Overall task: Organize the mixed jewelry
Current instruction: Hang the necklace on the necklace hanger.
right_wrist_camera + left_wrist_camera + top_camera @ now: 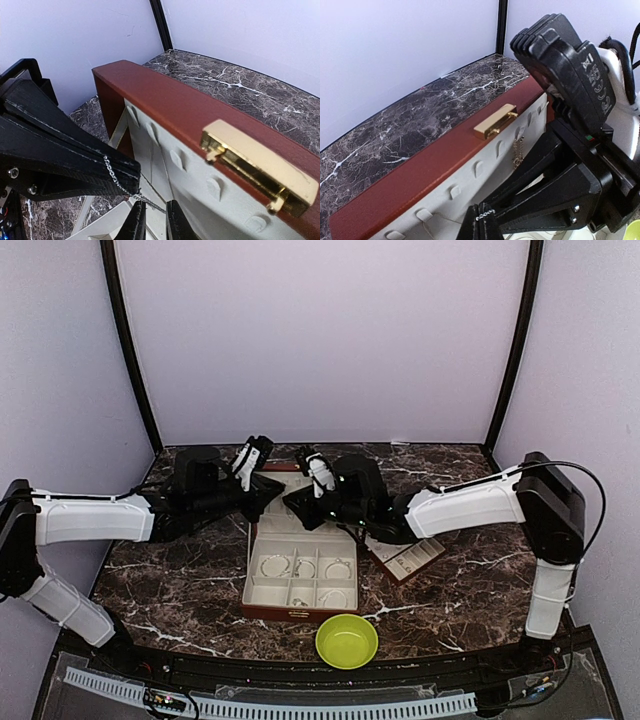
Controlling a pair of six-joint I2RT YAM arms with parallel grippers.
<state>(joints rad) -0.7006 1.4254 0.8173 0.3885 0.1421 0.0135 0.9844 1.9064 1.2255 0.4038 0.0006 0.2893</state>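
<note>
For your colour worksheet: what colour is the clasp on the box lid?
The clasp is shiny gold, clearest in the right wrist view.

The hinged box (300, 612) sits open at the middle of the desk (180, 590). Its lid (420, 165) stands upright along the rear edge, with the clasp (495, 121) on the top rim. Hoops (275, 565) lie in compartments of the base, in the rear row and at the front right. The bowl (347, 641) stands just in front of the box's right corner, near the desk's front edge. The tray (412, 558) lies just right of the box, partly under the right arm. The left tool (481, 225) and right tool (156, 222) meet over the rear of the box, before the lid's inner face. A fine chain (117, 176) runs from the left tool's tip down to the right tool's tip.
</note>
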